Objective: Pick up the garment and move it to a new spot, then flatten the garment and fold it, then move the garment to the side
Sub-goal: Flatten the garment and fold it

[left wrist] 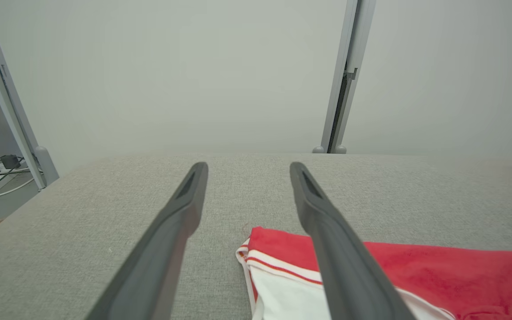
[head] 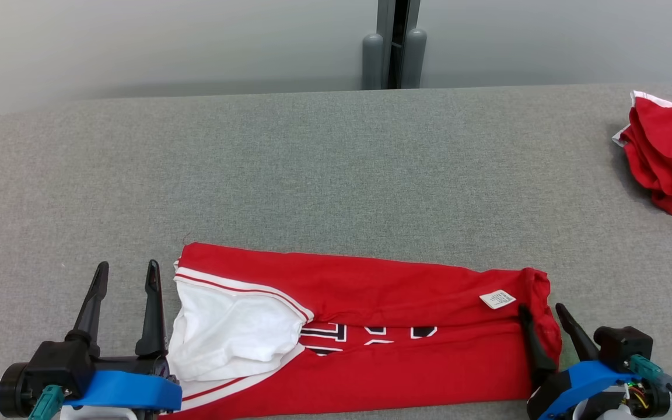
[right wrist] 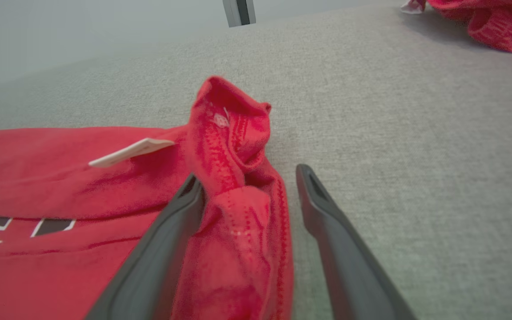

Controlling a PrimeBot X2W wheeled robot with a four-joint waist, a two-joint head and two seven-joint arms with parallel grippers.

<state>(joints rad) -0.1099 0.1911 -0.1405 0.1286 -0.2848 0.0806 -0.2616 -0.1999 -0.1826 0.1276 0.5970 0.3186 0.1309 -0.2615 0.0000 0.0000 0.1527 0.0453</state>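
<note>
1. the garment (head: 382,350), a red jersey with white trim and dark lettering, lies folded into a long band on the grey table (head: 312,163). it runs left to right, close to the near edge.
2. its left end shows a white panel (head: 231,332) edged with red and white stripes. a small white label (head: 497,299) sits on the far fold near its right end.
3. the left gripper (head: 127,265) is at the near left, by the garment's left end, fingers pointing to the far side.
4. its fingers are spread wide, with bare table between them. the right finger stands just beside the panel's left edge. in the left wrist view that finger crosses in front of the garment's corner; i cannot tell whether it touches the cloth.
5. the right gripper (head: 541,307) is at the near right, at the garment's right end, fingers spread wide too.
6. the bunched red hem (right wrist: 234,133) lies between its fingers, against the left one. there is a clear gap to the right finger, which is over bare table. the cloth is not pinched.
7. a crumpled red pile (head: 671,157) with a bit of white sits at the far right of the table, well apart from the garment.
8. a grey post (head: 394,44) stands behind the table's far edge, against a pale wall (head: 167,41).
</note>
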